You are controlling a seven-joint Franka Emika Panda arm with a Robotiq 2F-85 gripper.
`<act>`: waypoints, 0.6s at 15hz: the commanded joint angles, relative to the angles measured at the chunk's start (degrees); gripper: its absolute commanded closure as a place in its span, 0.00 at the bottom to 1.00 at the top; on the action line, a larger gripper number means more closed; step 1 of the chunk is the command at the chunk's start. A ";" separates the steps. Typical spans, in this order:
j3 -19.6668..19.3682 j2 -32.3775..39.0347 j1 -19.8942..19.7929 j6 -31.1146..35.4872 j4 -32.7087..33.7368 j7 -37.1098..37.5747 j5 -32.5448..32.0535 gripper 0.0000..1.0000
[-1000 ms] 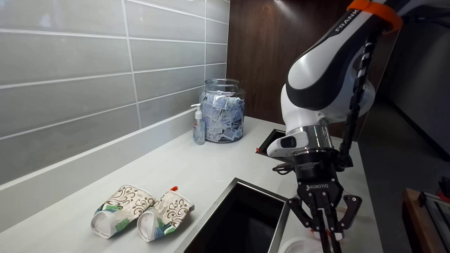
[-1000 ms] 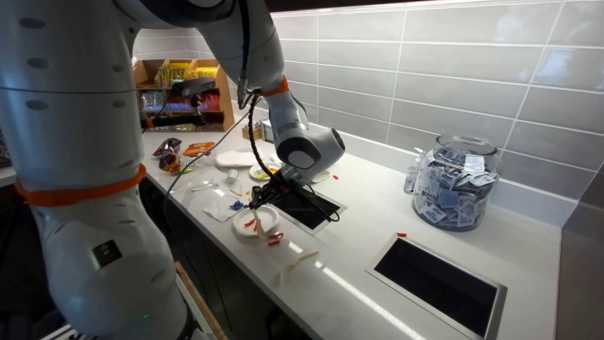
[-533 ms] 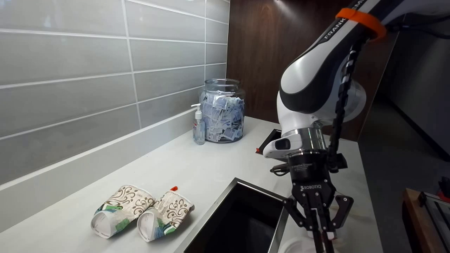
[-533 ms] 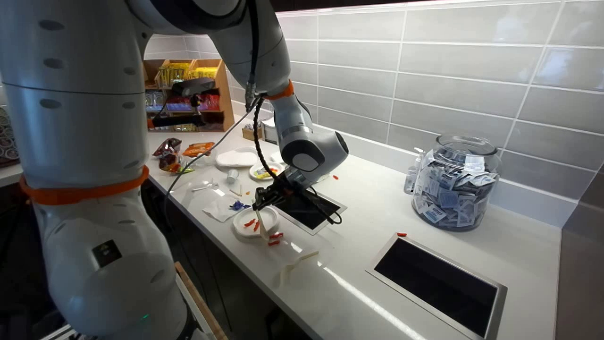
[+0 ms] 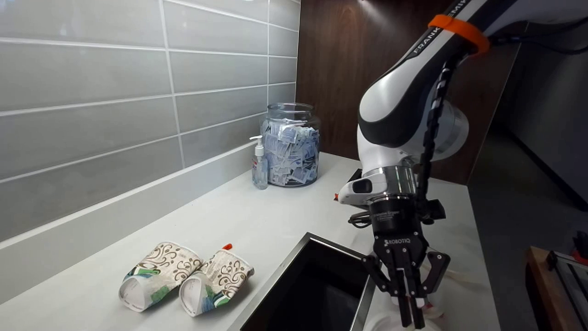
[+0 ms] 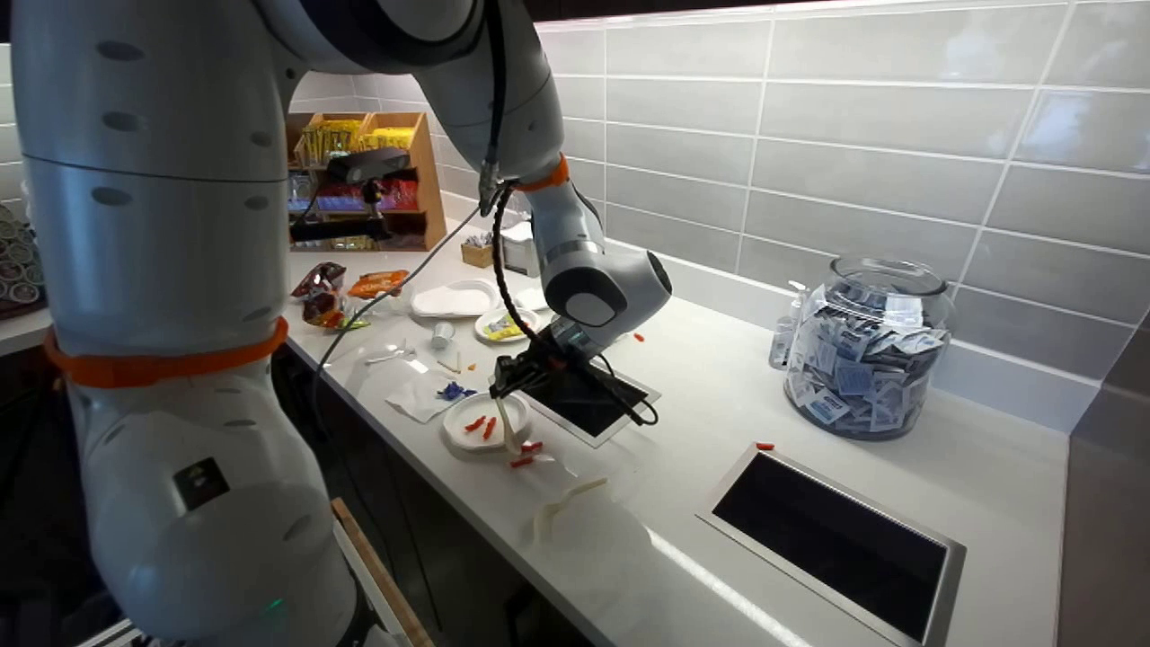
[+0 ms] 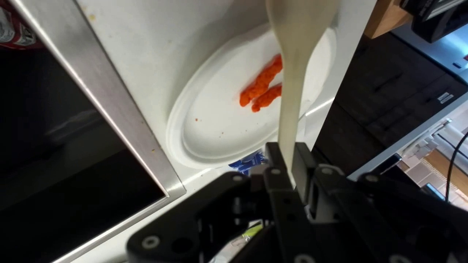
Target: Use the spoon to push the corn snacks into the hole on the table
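White robot arm [image 6: 148, 225] with orange bands is standing at far left in an exterior view. Dark red glossy bag [image 6: 321, 292] and orange crinkled bag [image 6: 377, 284] are lying on the white glossy countertop [image 6: 674, 449]. White paper napkin [image 6: 413, 401] is lying near the front edge, crumpled blue wrapper [image 6: 455, 391] at its right side, just beside the round white plate [image 6: 462, 410]. Two thin orange-red curved corn snacks [image 6: 490, 428] are sitting on the plate. Black two-finger Robotiq gripper [image 7: 287, 157] is hanging over the plate and clamping the slim pale cream spoon [image 7: 293, 84] by its handle, fingers pinched almost together. Spoon is hanging head-down at the plate's right side; can't tell if the head is touching anything. Two more corn snacks are lying on the countertop just off the plate. Second pale cream utensil [image 6: 568, 497] is lying further right, kind unclear. Black rectangular hole [image 6: 579, 406] with metal rim is sitting beside the plate, under the arm. Single corn snack is lying behind it; another is lying at the corner of a second metal-rimmed hole [image 6: 831, 539]. Clear pump bottle [image 6: 783, 340] is standing beside the clear glass jar [image 6: 889, 293] of blue-and-white packets [image 6: 853, 377].
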 commanded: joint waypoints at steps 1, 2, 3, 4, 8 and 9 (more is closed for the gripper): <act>-0.22 1.63 -0.43 0.06 1.35 -1.23 0.14 0.97; -0.26 1.77 -0.51 0.16 1.46 -1.19 0.08 0.97; -0.29 1.96 -0.59 0.10 1.69 -1.24 0.08 0.97; -0.33 2.16 -0.59 0.17 1.94 -1.13 0.03 0.97; -0.32 2.83 -0.56 0.46 3.10 -0.75 -0.32 0.97; -0.31 2.98 -0.54 0.59 3.36 -0.63 -0.40 0.97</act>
